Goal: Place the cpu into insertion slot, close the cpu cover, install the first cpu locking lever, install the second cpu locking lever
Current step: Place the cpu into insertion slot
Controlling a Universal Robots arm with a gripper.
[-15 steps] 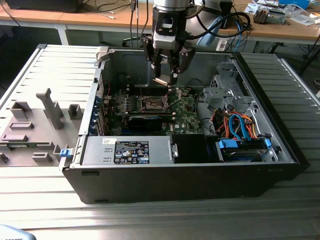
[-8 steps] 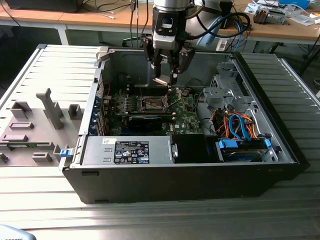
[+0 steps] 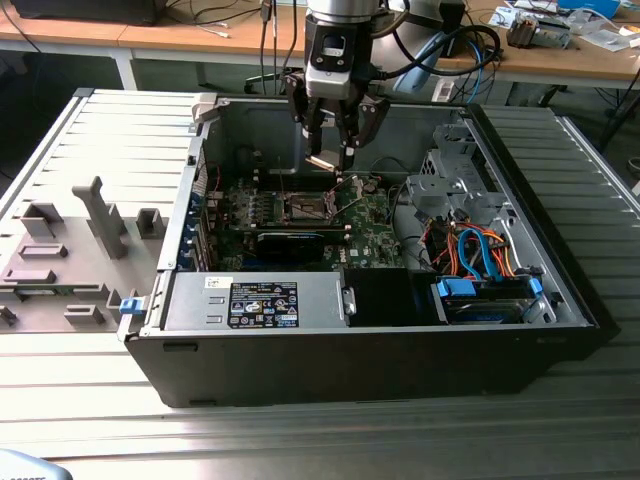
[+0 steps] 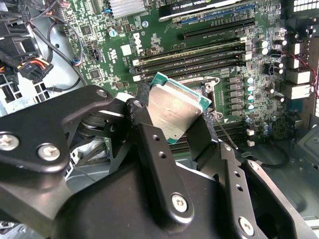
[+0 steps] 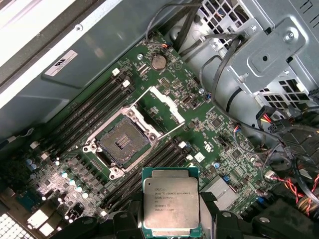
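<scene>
A ribbed metal bench carries an open computer case, and wooden desks stand behind it. In the exterior view a grey fixture lies on the bench at 9 o'clock from the case.

The gripper hangs inside the case, near its far wall. Its fingers are closed on the cpu and pinch it at two opposite edges. The metal face of the cpu shows in both wrist views. One end of it is hidden between the fingers, and in the first wrist view the picture's border cuts it off. In the exterior view it looks tilted, and it is small there.

The cpu is in the air above the green circuit board and is apart from the insertion slot. The slot is uncovered, with its dark centre bare. The cpu cover stands swung up at one side of it. I cannot make out the locking levers surely.

In the exterior view the slot is at 6 o'clock from the gripper. A long black card lies just beyond the slot at 6 o'clock. A metal drive cage stands at 3 o'clock, well apart. Rows of narrow slots run close along two sides of the insertion slot. Above the slot the room is open.
</scene>
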